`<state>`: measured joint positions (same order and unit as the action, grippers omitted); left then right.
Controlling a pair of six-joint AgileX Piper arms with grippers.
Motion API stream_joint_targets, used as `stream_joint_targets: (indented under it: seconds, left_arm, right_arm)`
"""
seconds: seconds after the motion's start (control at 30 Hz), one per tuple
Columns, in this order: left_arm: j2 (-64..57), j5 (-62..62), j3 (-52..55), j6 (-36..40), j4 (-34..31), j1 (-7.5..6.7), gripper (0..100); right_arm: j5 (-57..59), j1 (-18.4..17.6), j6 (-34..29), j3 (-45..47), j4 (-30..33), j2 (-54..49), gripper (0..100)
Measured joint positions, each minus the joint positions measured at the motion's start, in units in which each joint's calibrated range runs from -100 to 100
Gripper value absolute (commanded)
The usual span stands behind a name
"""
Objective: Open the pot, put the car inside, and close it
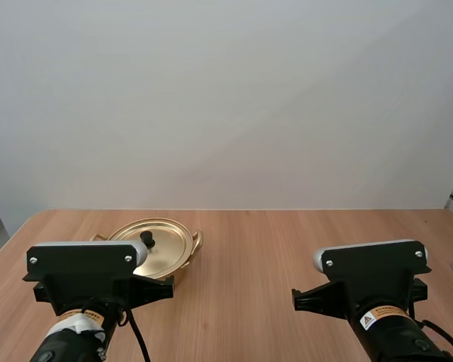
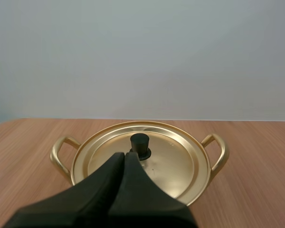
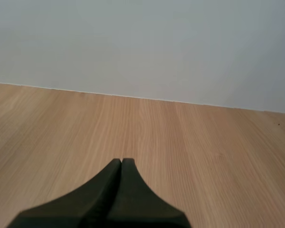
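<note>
Gold lid [image 2: 178, 161] looks light, slick, best held by black knob [image 2: 139, 144]; left gripper [image 2: 124, 155], right gripper [image 3: 121, 161] both closed, empty

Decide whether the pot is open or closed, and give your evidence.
Closed: the lid sits flat across the pot, its black knob upright at the centre.

- The pot [image 2: 223, 153] and its lid [image 2: 173, 164] are shiny, smooth gold metal.
- The knob [image 2: 139, 144] on the lid looks like dull black plastic.
- The table [image 3: 190, 142] is smooth, pale wood with thin lines.
</note>
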<state>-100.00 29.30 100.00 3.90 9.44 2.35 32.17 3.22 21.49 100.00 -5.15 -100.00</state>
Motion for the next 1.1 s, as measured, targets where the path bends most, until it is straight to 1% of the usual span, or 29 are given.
stream_joint_targets:
  seconds: [0.1, 0.23, 0.37, 1.1]
  left_arm:
    - [0.00, 0.00, 0.00, 0.00, 0.00, 0.00, 0]
    - [0.00, 0.00, 0.00, 0.00, 0.00, 0.00, 0]
    - [0.00, 0.00, 0.00, 0.00, 0.00, 0.00, 0]
    - [0.00, 0.00, 0.00, 0.00, 0.00, 0.00, 0]
  right_arm:
    - [0.16, 0.00, -2.75, 0.00, -1.64, 0.00, 0]
    - [0.01, 0.00, -3.23, 0.00, -4.18, 0.00, 0]
    - [-0.39, 0.00, -3.23, 0.00, -3.29, 0.00, 0]
    - [-0.39, 0.00, -3.23, 0.00, -3.43, 0.00, 0]
